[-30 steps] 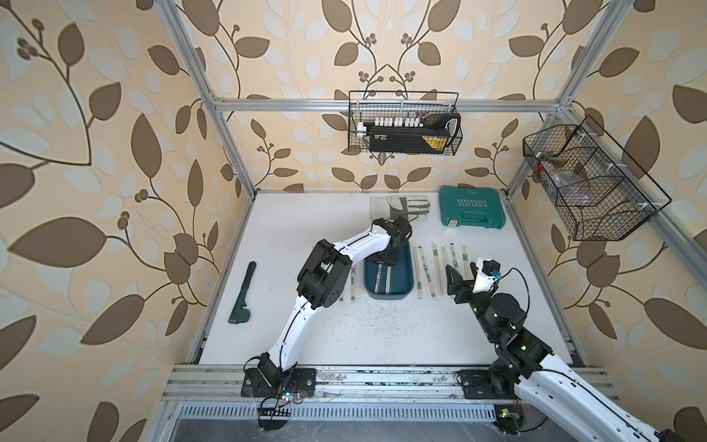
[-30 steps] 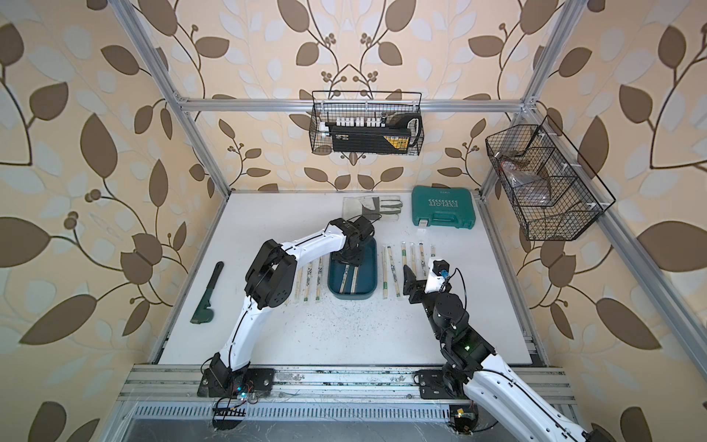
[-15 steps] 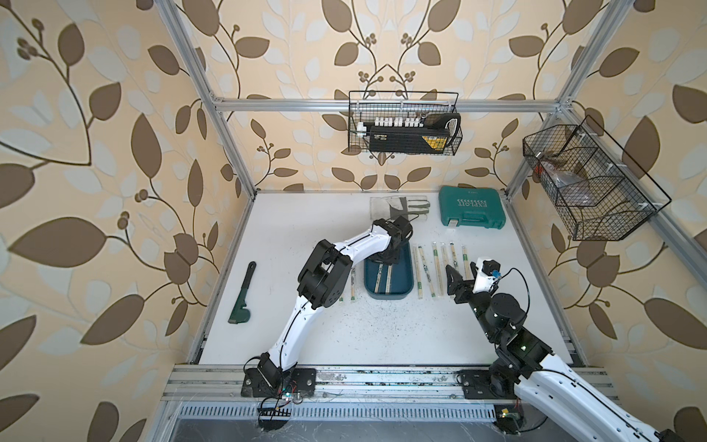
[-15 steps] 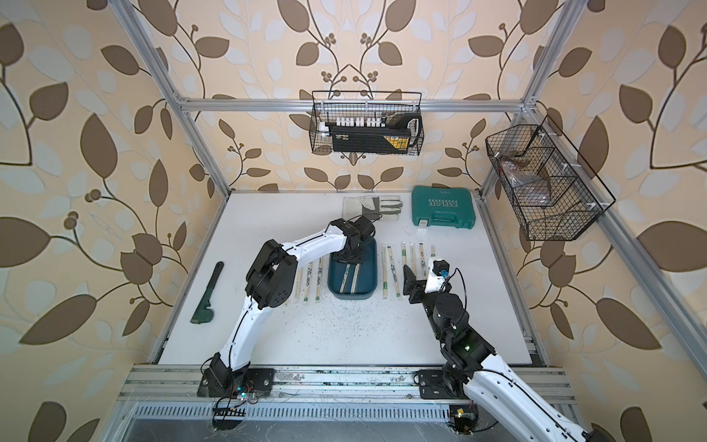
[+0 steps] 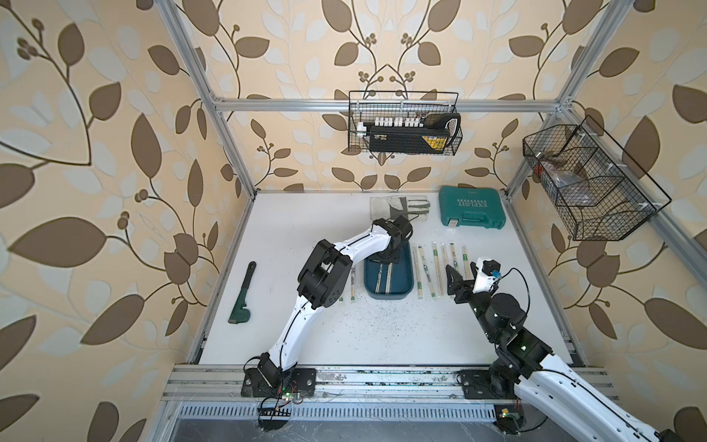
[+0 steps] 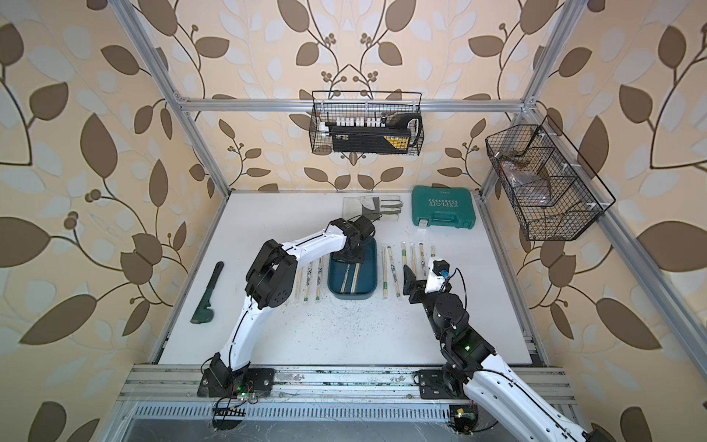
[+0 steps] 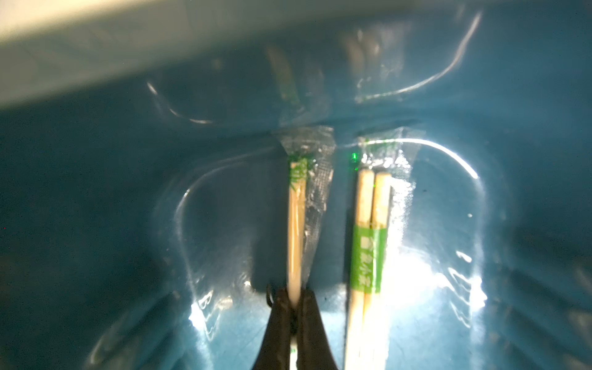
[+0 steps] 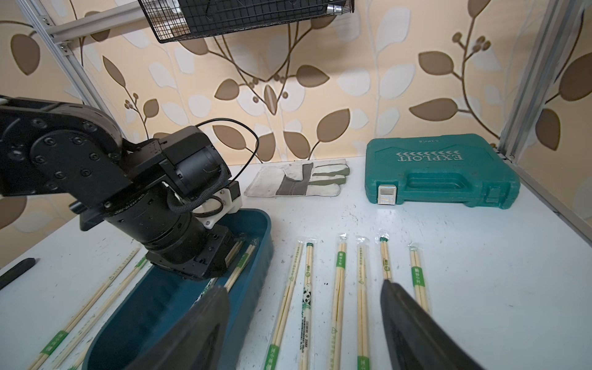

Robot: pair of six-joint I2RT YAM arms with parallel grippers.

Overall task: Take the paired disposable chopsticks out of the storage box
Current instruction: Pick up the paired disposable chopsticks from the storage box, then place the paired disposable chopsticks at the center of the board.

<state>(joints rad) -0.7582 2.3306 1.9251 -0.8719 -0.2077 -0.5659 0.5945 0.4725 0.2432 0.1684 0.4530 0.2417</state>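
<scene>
— What's on the white table (image 5: pixel 344 336)?
— A blue box (image 5: pixel 406 279) with two chopstick pairs inside. The left claw (image 7: pixel 294 298) is pinched on one pair (image 7: pixel 296 224). The right claw (image 8: pixel 302 286) hangs open near pairs lying outside (image 8: pixel 339 288).
— Next?
— Probably lift it level, clear of the rim.

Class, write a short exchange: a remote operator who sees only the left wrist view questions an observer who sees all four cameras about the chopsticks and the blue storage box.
Operator: My left gripper is shut on one sleeved pair in the storage box, with a second pair beside it. Are any pairs outside?
Observer: Yes, a row of sleeved pairs lies on the table between the box and the right arm.
Operator: Where is the right gripper?
Observer: It hovers open above that row, holding nothing.
</scene>
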